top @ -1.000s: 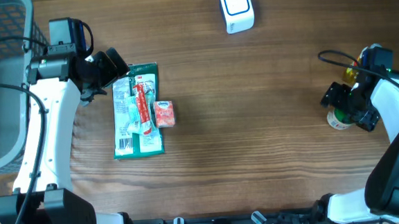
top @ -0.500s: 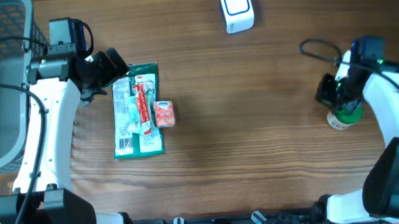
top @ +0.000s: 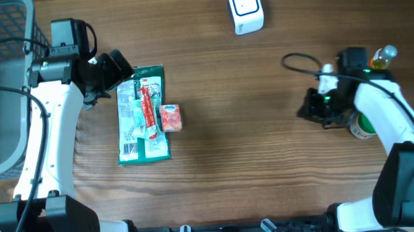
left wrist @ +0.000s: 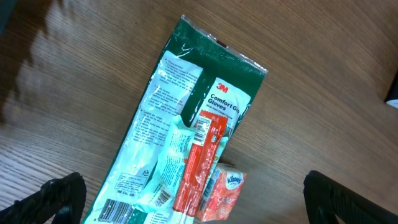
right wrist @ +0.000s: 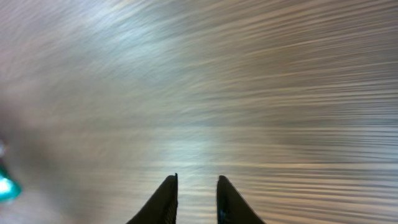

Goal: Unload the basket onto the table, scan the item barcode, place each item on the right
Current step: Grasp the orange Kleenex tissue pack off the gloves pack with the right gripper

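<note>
Dark tapered fingertips [right wrist: 166, 199] of the right gripper [right wrist: 196, 182] stand only narrowly parted, a thin slit between them and nothing in it, above blurred, streaky wood grain at the right of the overhead view. Blunt black fingers [left wrist: 59, 196] of the left gripper [left wrist: 193, 186] are spread wide at the bottom corners of the left wrist view and hold nothing. Below them, left of centre on the brown wooden table [top: 268, 170], lies a flat, glossy green glove pack [left wrist: 186, 87] with crinkled film and printed text. A slim red stick sachet [left wrist: 200, 158] lies on it, with a small soft orange-red tissue packet [left wrist: 227, 190] at its edge. A white scanner [top: 245, 9] with rounded corners and a blue-rimmed window sits at top centre.
</note>
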Controlling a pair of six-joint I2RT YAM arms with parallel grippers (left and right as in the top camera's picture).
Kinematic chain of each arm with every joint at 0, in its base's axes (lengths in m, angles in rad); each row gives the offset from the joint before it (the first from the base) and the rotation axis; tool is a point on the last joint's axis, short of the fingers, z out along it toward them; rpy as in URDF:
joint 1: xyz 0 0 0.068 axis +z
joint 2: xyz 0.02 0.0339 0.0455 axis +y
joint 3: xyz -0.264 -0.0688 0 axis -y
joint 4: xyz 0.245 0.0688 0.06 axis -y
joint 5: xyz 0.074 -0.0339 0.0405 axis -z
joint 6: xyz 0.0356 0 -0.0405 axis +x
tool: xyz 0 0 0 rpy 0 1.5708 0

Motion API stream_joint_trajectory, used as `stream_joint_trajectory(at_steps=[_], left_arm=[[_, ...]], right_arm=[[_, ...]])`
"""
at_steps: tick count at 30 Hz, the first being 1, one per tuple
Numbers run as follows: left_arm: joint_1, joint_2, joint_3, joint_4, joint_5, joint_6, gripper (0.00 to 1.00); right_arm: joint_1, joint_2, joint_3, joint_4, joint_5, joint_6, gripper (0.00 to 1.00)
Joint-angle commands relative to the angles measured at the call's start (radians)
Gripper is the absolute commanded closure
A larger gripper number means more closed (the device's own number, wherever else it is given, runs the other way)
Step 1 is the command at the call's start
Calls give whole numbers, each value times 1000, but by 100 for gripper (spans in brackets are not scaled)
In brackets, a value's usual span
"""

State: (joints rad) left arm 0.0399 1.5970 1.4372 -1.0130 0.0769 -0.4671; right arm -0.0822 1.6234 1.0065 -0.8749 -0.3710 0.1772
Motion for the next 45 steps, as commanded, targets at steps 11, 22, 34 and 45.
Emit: stream_joint_trajectory(at_steps=[11,22,34,45], left_arm=[[4,-1,3,0,1,19,0],[4,-1,3,0,1,19,0],[4,-1,3,0,1,19,0],[4,-1,3,0,1,19,0]], right_arm=[[928,7,-1,729,-28,357,0],[969,10,-1,781,301,429,95],[867,332,340,548,103,350,96],[873,452,317,482,336,401,96]])
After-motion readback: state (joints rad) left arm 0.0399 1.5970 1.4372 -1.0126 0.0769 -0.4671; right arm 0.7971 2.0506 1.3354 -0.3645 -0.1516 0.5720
